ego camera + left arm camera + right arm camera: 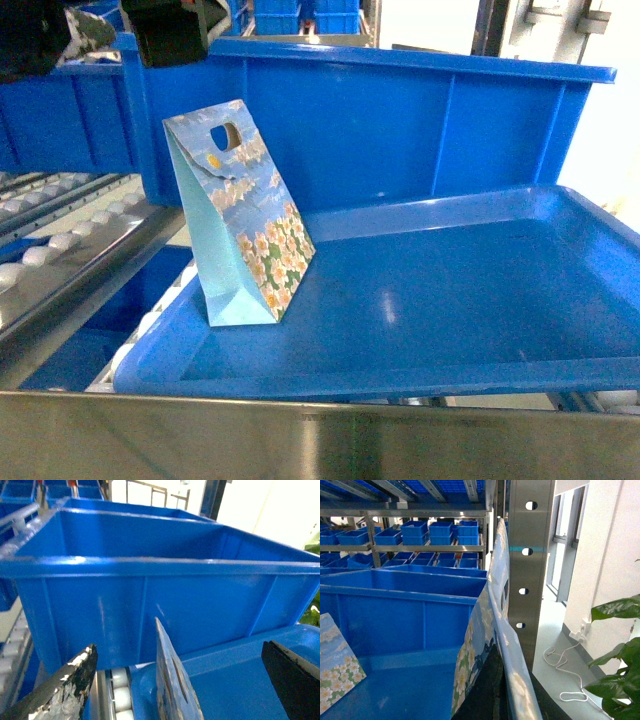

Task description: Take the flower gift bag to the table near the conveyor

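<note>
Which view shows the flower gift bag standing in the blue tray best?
The head view: the whole flower gift bag stands upright in the blue tray, handle cut-out visible. The left wrist view shows only its top edge between the open fingers; the right wrist view catches one corner.

Steel racking (410, 515) of blue bins (415, 528), bright window (568, 540), pale floor (552, 645).
</note>
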Tool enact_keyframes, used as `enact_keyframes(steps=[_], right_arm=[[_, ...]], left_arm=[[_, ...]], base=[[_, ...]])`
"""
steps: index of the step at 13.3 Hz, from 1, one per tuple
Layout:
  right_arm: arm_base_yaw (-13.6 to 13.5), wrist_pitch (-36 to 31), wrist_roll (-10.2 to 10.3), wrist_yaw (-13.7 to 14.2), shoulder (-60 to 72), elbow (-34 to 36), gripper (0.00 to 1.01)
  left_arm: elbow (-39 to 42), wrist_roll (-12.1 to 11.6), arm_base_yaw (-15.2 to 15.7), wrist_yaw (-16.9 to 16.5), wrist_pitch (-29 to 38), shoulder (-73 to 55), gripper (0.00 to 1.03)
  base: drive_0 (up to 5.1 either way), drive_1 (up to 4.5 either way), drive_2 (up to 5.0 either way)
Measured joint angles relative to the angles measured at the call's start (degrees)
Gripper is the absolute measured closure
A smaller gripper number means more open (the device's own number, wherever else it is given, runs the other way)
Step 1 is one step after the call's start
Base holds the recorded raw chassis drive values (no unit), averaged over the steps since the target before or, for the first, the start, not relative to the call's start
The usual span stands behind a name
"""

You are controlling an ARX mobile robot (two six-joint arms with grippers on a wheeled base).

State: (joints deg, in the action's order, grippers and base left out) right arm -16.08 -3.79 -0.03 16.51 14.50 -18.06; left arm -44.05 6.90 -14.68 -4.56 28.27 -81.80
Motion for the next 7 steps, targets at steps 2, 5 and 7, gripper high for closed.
enact_keyframes(steps=[2, 5, 7], right_arm=[[0.0, 0.0, 0.0, 0.0, 0.0, 0.0, 0.99], [0.0, 0.0, 0.0, 0.0, 0.0, 0.0, 0.99], [0.0, -0.02, 0.0, 0.0, 0.0, 0.0, 0.99]], left_arm=[[-0.52, 3.45, 0.57, -1.51, -3.43, -2.6, 0.05], [-2.25, 5.22, 1.46, -5.66, -5.86, -6.34, 0.05], [-5.46, 5.14, 0.72, -7.37, -7.54, -8.61, 0.05]], base=[[0.0, 0.0, 0.0], [0.0, 0.0, 0.0], [0.0, 0.0, 0.0]])
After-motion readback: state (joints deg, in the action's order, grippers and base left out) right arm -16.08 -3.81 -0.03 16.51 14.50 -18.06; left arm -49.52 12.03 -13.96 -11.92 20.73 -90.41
